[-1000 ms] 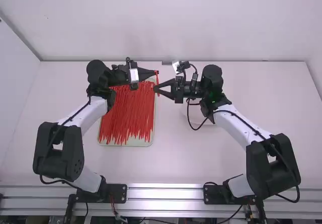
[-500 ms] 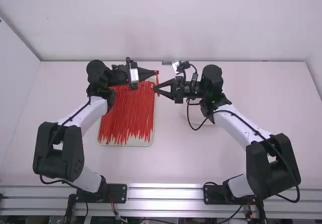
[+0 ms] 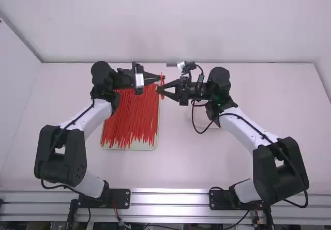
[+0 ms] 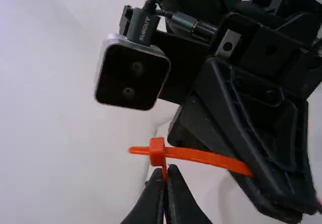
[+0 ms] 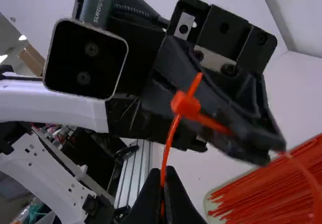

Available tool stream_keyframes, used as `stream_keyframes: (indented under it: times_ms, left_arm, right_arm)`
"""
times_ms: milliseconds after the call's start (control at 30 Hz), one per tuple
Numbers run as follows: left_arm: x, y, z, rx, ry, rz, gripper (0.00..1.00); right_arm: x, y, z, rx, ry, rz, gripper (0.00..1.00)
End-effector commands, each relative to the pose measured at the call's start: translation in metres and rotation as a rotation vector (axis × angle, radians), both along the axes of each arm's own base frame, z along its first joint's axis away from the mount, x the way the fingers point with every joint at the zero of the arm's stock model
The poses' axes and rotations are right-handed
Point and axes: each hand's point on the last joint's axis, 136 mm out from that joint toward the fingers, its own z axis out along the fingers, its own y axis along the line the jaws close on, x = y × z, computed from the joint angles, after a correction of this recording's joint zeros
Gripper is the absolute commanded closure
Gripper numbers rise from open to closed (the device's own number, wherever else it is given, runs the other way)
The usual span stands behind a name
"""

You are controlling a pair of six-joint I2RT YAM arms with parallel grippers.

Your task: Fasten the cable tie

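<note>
Red spares [image 3: 132, 117]: a flat bundle on a tray [image 3: 140, 148], left of middle on the table [image 3: 248, 85]; the strips lie lengthwise, near to far.
Black left gripper [image 3: 158, 77]: above the tray's far right corner, pointing right; its fingers [image 4: 151, 200] are pinched tight on a thin length of the tie [image 3: 162, 81].
Tie place: in the air between the two gripper tips, over the tray's far right corner, held from both sides.
Tie axis: in the high view it is a short stroke running near to far. In the left wrist view one length runs from the head across the front of the right gripper [image 3: 161, 90], and another drops from the head, roughly square to the first, into the left fingers.
Tie look: orange-red, with a thin flat strap and a small blocky head; a short tip pokes out past the head.
Black right gripper: just right of the tie, pointing left, tip to tip with the left gripper; in the right wrist view its own fingers are clamped on the strap a little way from the head.
Loop: cannot tell whether it closes.
</note>
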Motion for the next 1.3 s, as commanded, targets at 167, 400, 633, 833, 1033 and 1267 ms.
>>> stream_keyframes:
  times_ms: [167, 400, 633, 833, 1033, 1267]
  left_arm:
    - [-0.025, -0.003, -0.008, 0.041, -0.039, -0.137, 0.98]
    - [-0.037, -0.004, -0.011, 0.061, -0.045, -0.209, 0.97]
    - [-0.04, -0.008, -0.014, 0.062, -0.009, -0.224, 0.97]
    - [-0.044, -0.014, -0.016, 0.061, -0.013, -0.241, 0.98]
    - [-0.051, -0.019, -0.021, 0.06, -0.013, -0.257, 0.98]
    - [-0.05, -0.021, -0.029, 0.052, -0.016, -0.232, 0.97]
  right_arm:
    - [0.002, -0.001, 0.023, 0.032, -0.053, -0.029, 1.0]
    - [0.01, -0.007, 0.025, 0.04, -0.037, -0.066, 1.0]
    - [0.014, -0.016, 0.036, 0.07, -0.061, -0.083, 1.0]
    - [0.017, -0.017, 0.037, 0.072, -0.06, -0.095, 1.0]
    - [0.027, -0.022, 0.037, 0.078, -0.051, -0.148, 1.0]
    - [0.036, -0.033, 0.038, 0.082, -0.035, -0.183, 1.0]
